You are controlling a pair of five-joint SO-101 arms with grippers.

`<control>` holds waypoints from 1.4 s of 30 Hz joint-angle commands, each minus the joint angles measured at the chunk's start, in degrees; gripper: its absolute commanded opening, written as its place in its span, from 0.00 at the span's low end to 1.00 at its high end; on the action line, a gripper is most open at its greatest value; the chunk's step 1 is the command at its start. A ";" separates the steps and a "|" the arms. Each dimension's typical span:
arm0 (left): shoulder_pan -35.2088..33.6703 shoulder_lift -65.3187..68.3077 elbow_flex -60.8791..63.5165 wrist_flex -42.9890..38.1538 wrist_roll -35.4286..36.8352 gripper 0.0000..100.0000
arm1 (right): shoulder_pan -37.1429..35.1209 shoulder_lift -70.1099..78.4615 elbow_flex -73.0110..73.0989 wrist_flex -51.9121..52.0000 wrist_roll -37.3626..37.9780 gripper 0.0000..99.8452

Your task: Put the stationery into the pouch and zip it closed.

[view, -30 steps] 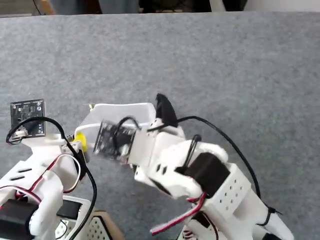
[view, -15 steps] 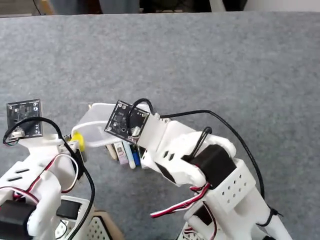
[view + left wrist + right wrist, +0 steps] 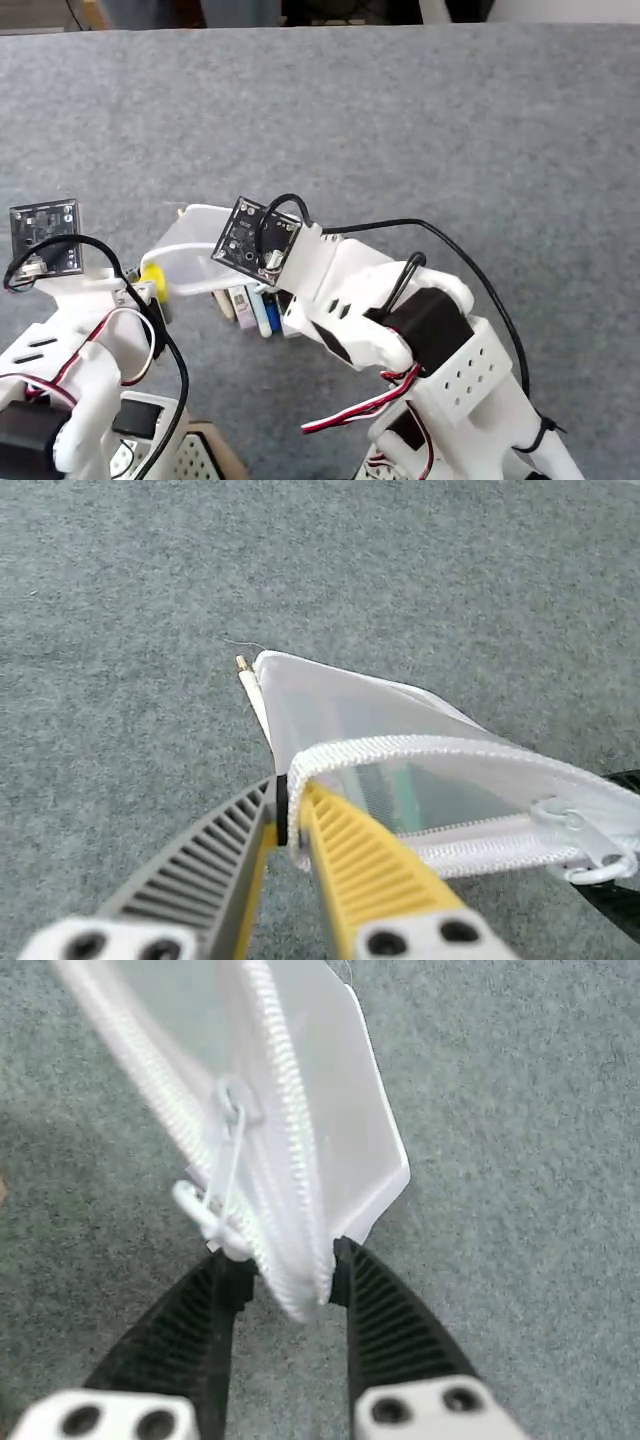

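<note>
Pinching one rim of the pouch [image 3: 380,720] in the left jaws, gripping its zipper end in the right jaws, beside the stationery [image 3: 250,305].

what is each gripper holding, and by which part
Both hold the pouch: the left gripper pinches its zipper edge at one end, the right gripper clamps the other end beside the zipper pull.

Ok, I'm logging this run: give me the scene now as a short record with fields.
pouch: white, translucent, held at both ends
left gripper: shut on pouch rim at one end
right gripper: shut on the other end, beside zip pull
zip: open
stationery: several pieces side by side under the right arm; inside pouch or not, cannot tell
table: grey cloth
</note>
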 commanded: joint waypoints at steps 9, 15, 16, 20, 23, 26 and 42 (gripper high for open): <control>0.66 0.26 2.07 -2.29 0.88 0.24 | 0.00 -0.22 -0.31 -1.67 -0.09 0.01; 0.31 0.18 3.12 -3.25 0.44 0.18 | 0.00 -0.22 -0.31 -1.41 -0.09 0.01; 0.22 0.18 3.21 -3.60 0.44 0.17 | 0.00 -0.22 -0.31 -1.41 -0.09 0.01; 0.22 0.18 4.53 -5.27 -2.29 0.15 | 0.00 -0.22 -0.57 -1.41 -0.09 0.01; -0.66 0.18 6.90 -6.95 -2.90 0.14 | 0.00 -0.22 -0.57 -1.32 -0.09 0.01; -3.30 0.18 7.78 -8.00 -2.90 0.12 | 0.00 -0.22 -0.57 -1.32 -0.09 0.01; -3.91 0.35 1.10 -4.40 -4.40 0.03 | 0.09 -0.31 -1.01 -1.32 -0.09 0.01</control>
